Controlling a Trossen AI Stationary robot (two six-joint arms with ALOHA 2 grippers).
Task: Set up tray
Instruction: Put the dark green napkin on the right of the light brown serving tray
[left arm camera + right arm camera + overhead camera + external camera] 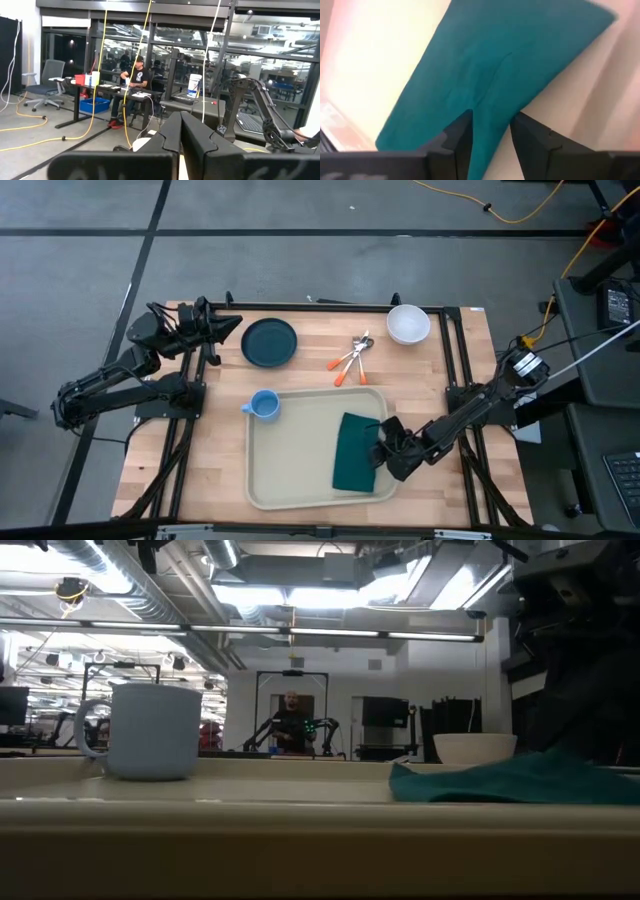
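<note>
On the tray, we see the right gripper parted over the green napkin, gripping nothing. We see the left gripper closed and empty beyond the tray's far-left corner. We read no writing.

tray: smooth cream plastic | napkin: matt teal cloth | table: pale wood planks

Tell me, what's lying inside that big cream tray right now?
Inside the tray lies a dark green napkin, at its right side, with the right end effector over the napkin's edge. The tray floor beneath the cloth is covered.
</note>
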